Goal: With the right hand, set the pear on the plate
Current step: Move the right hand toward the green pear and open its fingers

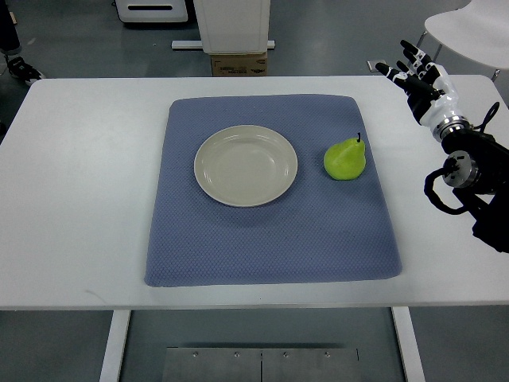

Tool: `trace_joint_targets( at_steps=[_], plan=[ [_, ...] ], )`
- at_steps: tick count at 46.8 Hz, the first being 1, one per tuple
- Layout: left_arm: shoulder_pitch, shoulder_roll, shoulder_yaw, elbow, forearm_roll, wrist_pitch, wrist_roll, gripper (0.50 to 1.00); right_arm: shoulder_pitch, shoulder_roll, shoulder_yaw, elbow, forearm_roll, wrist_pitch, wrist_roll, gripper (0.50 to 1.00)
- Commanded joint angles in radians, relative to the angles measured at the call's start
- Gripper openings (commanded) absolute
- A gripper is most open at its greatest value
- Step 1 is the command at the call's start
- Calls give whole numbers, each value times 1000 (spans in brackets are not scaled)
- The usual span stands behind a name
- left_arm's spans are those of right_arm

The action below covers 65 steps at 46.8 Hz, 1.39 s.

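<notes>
A green pear with a dark stem lies on the blue mat, just right of a round cream plate that holds nothing. My right hand hovers over the table's far right corner, well up and to the right of the pear. Its fingers are spread and hold nothing. The right arm comes in along the right edge with black cables around the wrist. No left arm shows.
The mat lies on a white table. Beyond the far edge stand a white pedestal with a cardboard box and a white round table at the top right. A shoe shows at the top left.
</notes>
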Motion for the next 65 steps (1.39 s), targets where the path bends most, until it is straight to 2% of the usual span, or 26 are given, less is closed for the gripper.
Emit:
trace_joint_targets(
  at_steps=[1,10,20,32,37,48,59,65],
  plan=[
    [0,0,0,0,-2,0,0,1000,14,1,-17,7,-29,14,-4,1000],
    [0,0,0,0,0,0,0,1000,69,-4,-103,5,-132,17,1,1000],
    [0,0,0,0,0,0,0,1000,83,-33,-217,8,-213,63,13,1000],
    [0,0,0,0,0,0,0,1000,88,-69,-341,17,-352,75,97,1000],
    [0,0,0,0,0,0,0,1000,89,-114,-390,65,-355,80,111,1000],
    [0,0,0,0,0,0,0,1000,88,-281,-470,318,-370,66,113,1000],
    [0,0,0,0,0,0,0,1000,86,-332,-484,338,-470,46,113,1000],
    [2,0,0,0,0,0,0,1000,79,-330,-511,340,-488,-7,113,1000]
  ],
)
